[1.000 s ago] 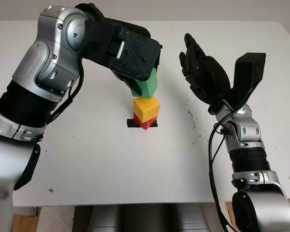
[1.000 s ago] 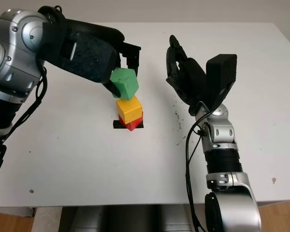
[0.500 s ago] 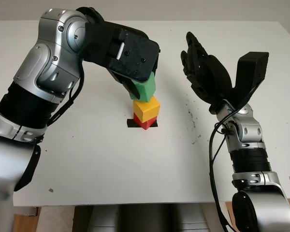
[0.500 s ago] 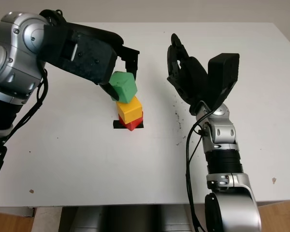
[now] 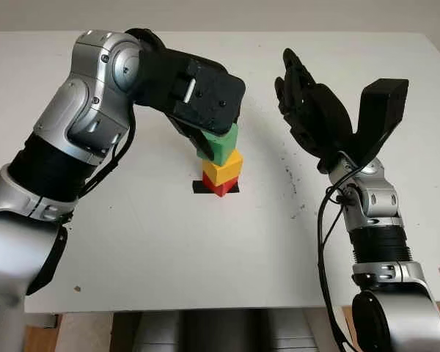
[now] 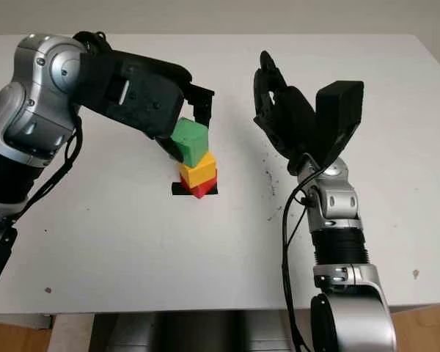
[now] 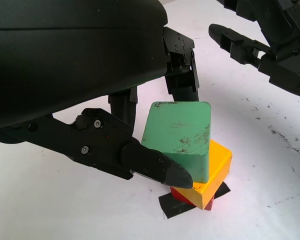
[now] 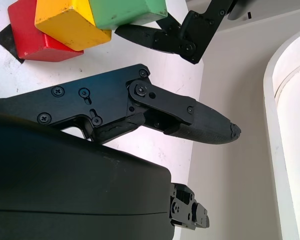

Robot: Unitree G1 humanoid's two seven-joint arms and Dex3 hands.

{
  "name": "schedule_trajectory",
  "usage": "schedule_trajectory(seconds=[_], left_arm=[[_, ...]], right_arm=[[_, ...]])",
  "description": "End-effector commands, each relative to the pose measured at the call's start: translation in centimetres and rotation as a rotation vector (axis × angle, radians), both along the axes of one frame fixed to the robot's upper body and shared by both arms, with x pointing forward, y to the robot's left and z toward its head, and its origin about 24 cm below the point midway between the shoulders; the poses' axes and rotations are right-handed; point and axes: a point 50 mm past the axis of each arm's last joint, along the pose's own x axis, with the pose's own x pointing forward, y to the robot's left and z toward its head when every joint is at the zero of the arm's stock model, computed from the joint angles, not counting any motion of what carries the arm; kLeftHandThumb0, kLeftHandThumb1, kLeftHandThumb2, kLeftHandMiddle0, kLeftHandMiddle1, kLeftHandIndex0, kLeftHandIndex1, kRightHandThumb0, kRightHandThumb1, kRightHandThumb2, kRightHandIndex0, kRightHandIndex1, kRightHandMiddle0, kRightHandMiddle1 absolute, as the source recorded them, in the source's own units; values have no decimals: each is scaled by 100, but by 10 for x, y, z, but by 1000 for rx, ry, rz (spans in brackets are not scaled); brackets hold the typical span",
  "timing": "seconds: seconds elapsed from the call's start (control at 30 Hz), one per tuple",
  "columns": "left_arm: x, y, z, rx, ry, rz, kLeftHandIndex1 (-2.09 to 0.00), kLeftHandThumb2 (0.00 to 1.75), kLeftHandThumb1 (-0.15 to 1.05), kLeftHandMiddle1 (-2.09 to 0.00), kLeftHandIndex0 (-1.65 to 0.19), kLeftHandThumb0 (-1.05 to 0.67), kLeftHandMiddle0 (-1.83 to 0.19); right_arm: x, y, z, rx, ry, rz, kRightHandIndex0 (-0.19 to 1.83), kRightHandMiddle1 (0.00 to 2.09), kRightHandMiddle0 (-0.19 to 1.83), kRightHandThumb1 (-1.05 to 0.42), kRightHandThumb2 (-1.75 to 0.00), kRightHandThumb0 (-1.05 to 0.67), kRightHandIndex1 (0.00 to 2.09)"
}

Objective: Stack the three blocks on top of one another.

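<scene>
A green block point(image 7: 180, 135) is down on top of a yellow block point(image 5: 224, 169), which stands on a red block point(image 5: 221, 188) over a black tape mark point(image 5: 199, 188) at the table's middle. My left hand point(image 5: 218, 137) is shut on the green block, one finger point(image 7: 150, 165) along its near side and two others point(image 7: 182, 92) behind it. The green block is turned a little against the yellow one beneath. My right hand point(image 5: 304, 103) is open and raised in the air to the right of the stack, apart from it.
The white table point(image 5: 154, 249) carries small dark specks point(image 5: 290, 176) right of the stack. The left forearm point(image 5: 81, 117) arches over the back left. The table's front edge point(image 5: 205, 309) runs near the bottom of the head views.
My left hand has come down with the green block, from hovering tilted above the yellow block to sitting on it. The right hand has hardly moved.
</scene>
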Motion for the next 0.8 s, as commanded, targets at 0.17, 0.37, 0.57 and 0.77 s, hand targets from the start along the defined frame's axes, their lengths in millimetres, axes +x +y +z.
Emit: schedule_trajectory(seconds=[0.17,0.37,0.57,0.77], left_arm=[[4,-2,-9,-34,3,-16,-154,8,105,-153,-37,-40,-24],[2,-4,-5,-48,8,3,-141,6,103,-94,-17,-53,2],[-1,-4,-3,-56,37,7,-45,5,95,-9,-3,-67,-13],[-5,-1,0,-77,127,10,-11,4,87,-1,9,-73,9]], right_arm=[[-1,-1,1,11,-14,-7,-19,0,-19,-105,-73,-75,0],[-1,-1,1,10,-14,-3,-19,0,-19,-105,-73,-75,0],[-1,0,1,14,-11,-1,-19,0,-19,-105,-73,-74,0],[1,-1,1,3,-12,-7,-19,0,-19,-105,-72,-73,0]])
